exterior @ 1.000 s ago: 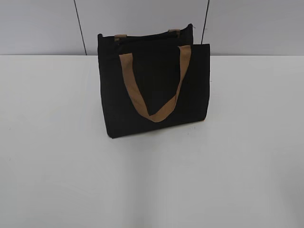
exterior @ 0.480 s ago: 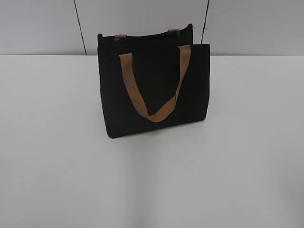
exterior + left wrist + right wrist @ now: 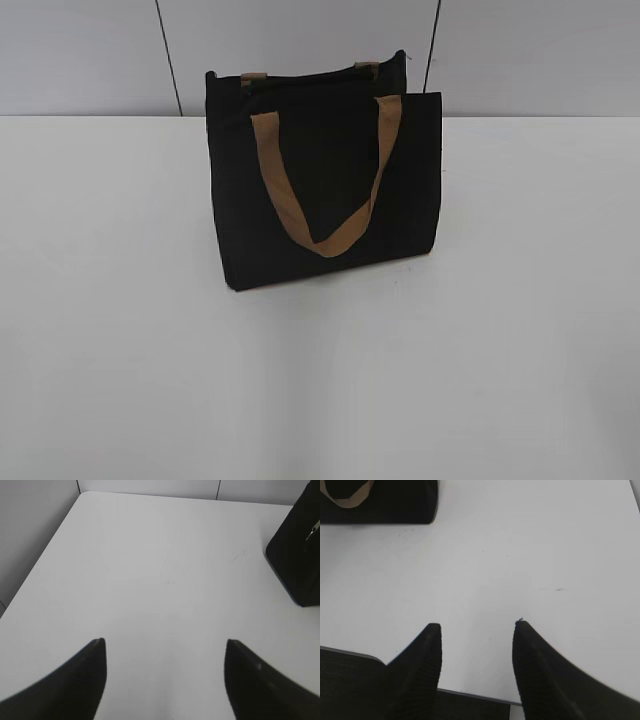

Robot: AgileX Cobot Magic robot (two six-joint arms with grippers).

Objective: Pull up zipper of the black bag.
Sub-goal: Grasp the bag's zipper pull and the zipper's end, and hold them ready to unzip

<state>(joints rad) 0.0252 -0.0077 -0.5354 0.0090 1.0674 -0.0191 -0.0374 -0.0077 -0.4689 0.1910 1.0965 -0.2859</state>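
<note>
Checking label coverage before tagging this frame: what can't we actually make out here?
- Zipper: the exterior view meets the black bag near top-edge height, so the teeth and whether it is closed are hidden.
- Pull tab: left wrist view shows only a small silvery bit at the right frame edge; shape unclear.
- Black bag: cut off by frame edges in both wrist views.
- Neither pincer appears in the exterior view.

No readable text anywhere.

The black bag (image 3: 325, 190) carries no visible logo, label or number on its front panel or on its tan strap (image 3: 322, 175), and the white table (image 3: 320, 380) and the grey wall (image 3: 90, 55) behind it are plain in all three views.
</note>
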